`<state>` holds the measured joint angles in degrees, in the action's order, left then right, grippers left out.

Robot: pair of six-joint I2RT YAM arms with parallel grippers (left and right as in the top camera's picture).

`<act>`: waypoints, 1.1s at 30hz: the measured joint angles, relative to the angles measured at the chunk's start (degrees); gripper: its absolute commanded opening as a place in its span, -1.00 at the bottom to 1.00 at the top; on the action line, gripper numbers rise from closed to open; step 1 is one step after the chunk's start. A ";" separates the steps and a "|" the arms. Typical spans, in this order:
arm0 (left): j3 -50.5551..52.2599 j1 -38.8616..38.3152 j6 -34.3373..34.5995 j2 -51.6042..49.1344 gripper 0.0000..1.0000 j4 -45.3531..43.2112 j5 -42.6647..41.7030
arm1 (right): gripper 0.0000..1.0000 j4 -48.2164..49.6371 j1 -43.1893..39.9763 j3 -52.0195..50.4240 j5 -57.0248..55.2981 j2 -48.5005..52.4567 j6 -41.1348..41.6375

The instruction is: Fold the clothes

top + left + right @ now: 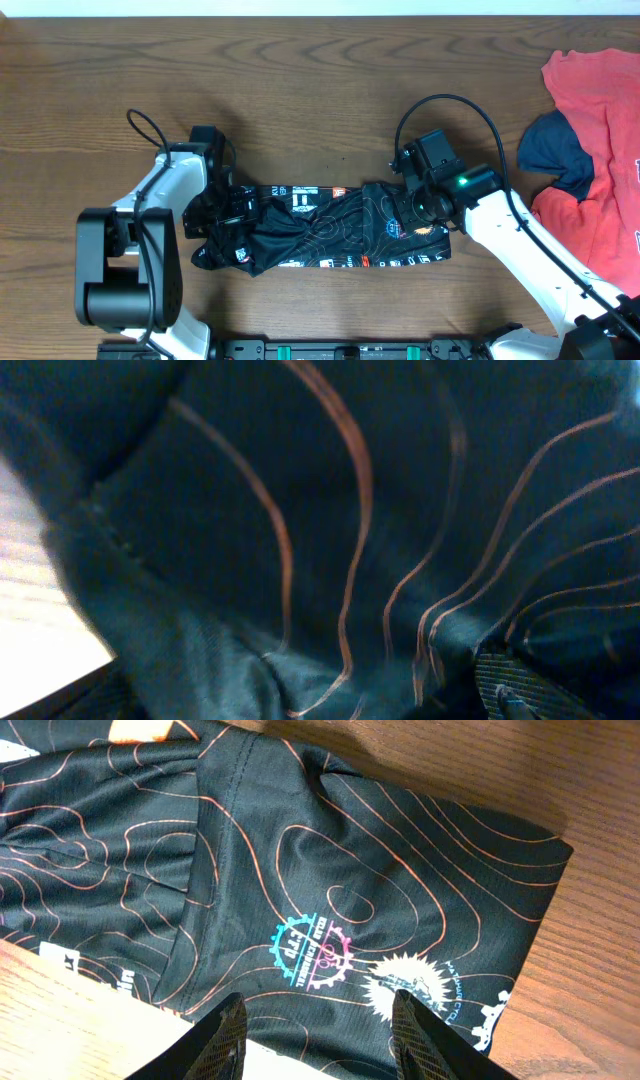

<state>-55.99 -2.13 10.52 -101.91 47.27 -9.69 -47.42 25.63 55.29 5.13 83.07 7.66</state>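
The black jersey [330,230] with orange contour lines lies as a long folded strip at the front middle of the table, bunched at its left end. My left gripper [225,212] is pressed into that bunched left end. In the left wrist view the jersey fabric [330,530] fills the frame and both fingers show, at the lower left and lower right, so the jaws look spread with cloth between them. My right gripper [318,1020] is open and empty, just above the jersey's right end [380,890] with its printed logos; it also shows in the overhead view [418,205].
A coral-red T-shirt [600,120] and a navy-blue garment [555,150] lie heaped at the right edge of the wooden table [300,90]. The arm bases stand along the front edge.
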 measured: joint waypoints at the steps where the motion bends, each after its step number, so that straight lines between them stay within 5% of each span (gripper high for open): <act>1: 0.46 0.00 0.09 0.42 0.91 -0.59 -0.33 | -0.11 0.07 0.00 0.00 -0.13 0.00 0.13; 2: 0.96 0.02 0.24 0.87 0.72 -1.25 -0.50 | -0.11 0.07 0.00 0.02 -0.17 0.00 0.31; 5: 2.29 0.33 0.39 2.05 -0.37 -2.80 -1.49 | -0.13 0.02 0.00 0.00 -0.52 0.00 0.74; 7: 2.60 0.31 0.13 2.08 -0.88 -2.60 -3.69 | -0.13 -0.11 0.00 0.02 -1.31 0.00 1.44; 15: 0.57 2.25 -0.20 -0.04 -0.88 9.90 -7.41 | -0.15 -1.46 -2.25 0.02 -7.61 0.00 7.04; 26: -17.94 15.78 1.51 -0.13 -0.88 25.86 -0.81 | -0.18 -2.84 -11.76 0.04 -10.32 0.00 8.22; 33: -18.71 13.38 4.04 -0.13 -0.88 29.81 -12.98 | -0.18 -3.10 -13.27 0.04 -10.73 0.00 8.04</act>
<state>-74.70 11.25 14.57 -102.04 77.08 -22.68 -50.52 12.36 55.33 -5.61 83.07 15.70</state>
